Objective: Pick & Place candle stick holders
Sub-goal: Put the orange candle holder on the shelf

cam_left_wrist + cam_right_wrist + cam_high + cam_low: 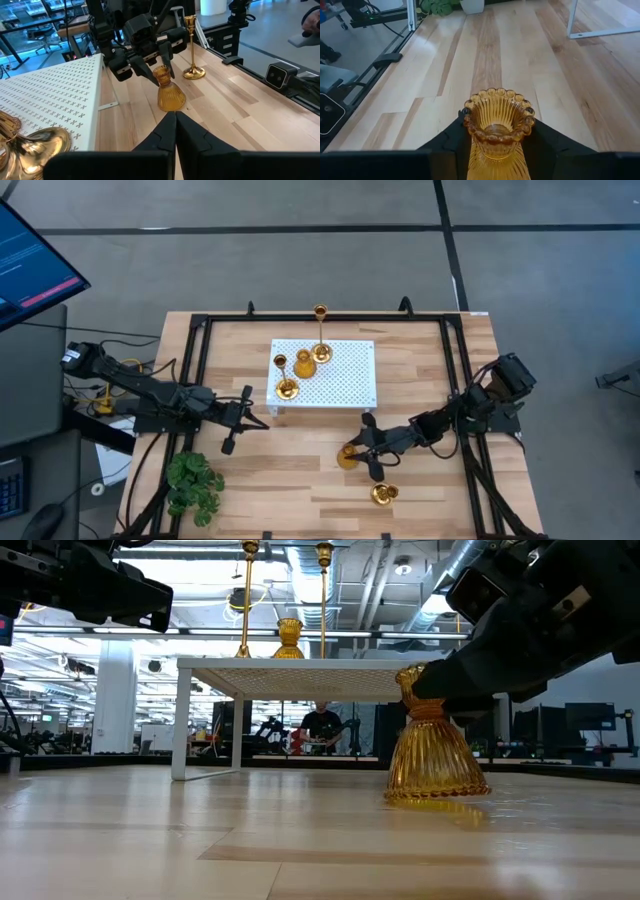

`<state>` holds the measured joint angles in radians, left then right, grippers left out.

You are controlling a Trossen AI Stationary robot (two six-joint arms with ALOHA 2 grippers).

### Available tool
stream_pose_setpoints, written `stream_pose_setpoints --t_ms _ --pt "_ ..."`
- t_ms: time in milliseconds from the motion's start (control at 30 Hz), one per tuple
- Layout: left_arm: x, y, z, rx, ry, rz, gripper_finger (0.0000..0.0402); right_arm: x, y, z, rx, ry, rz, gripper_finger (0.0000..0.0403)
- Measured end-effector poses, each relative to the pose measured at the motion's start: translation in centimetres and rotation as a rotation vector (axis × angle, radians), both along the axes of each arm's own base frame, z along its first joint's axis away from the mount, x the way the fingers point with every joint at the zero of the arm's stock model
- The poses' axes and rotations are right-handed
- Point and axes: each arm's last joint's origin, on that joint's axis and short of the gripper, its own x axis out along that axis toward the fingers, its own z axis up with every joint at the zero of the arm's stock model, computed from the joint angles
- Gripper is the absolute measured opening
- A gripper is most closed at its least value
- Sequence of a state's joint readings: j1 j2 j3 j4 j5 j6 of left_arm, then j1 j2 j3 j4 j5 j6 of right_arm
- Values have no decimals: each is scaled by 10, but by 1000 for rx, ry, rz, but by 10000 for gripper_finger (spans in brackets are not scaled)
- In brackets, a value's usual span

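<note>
An amber ribbed candle stick holder (498,125) with a beaded rim stands by its flared base on the wooden table (300,470), in front of the white perforated board (322,373). My right gripper (362,450) is shut on it. Three gold holders stand on the board: one at its near left (286,387), a short one (305,364) and a tall thin-stemmed one (320,350). Another gold holder (384,494) stands on the table near the front edge. My left gripper (240,418) is shut and empty, to the left of the board. My right gripper pinches the amber holder's narrow neck (496,145), just below the beaded rim, between its two fingers (144,69). The fingers come from the table's right side, slanting down. The holder stands upright with its wide base (437,785) on the table.
A green leafy plant (195,485) stands at the table's near left corner. The board rests on thin white legs (181,720), with open space beneath it. A black frame (200,360) runs along the table's edges. A person (322,730) shows far behind the table.
</note>
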<state>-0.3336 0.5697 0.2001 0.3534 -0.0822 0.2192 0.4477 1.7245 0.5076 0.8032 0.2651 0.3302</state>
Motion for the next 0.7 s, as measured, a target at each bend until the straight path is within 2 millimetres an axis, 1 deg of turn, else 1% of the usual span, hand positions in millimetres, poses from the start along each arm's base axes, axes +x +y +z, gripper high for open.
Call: stream_pose_setpoints --t_ms 200,267,400,500,567,700 --pt "0 0 0 0 0 0 6 0 0 0 17 3 -7 148" --pt "0 0 0 0 0 0 5 0 0 0 17 3 -7 145" --pt "0 0 0 -3 1 0 5 0 0 0 17 2 -7 125" --pt "0 0 0 -20 5 0 6 0 0 0 19 0 -6 125" --pt "0 0 0 -21 6 0 6 1 1 1 22 -1 -5 132" --pt "0 0 0 -22 6 0 4 6 3 7 29 -23 -3 139"
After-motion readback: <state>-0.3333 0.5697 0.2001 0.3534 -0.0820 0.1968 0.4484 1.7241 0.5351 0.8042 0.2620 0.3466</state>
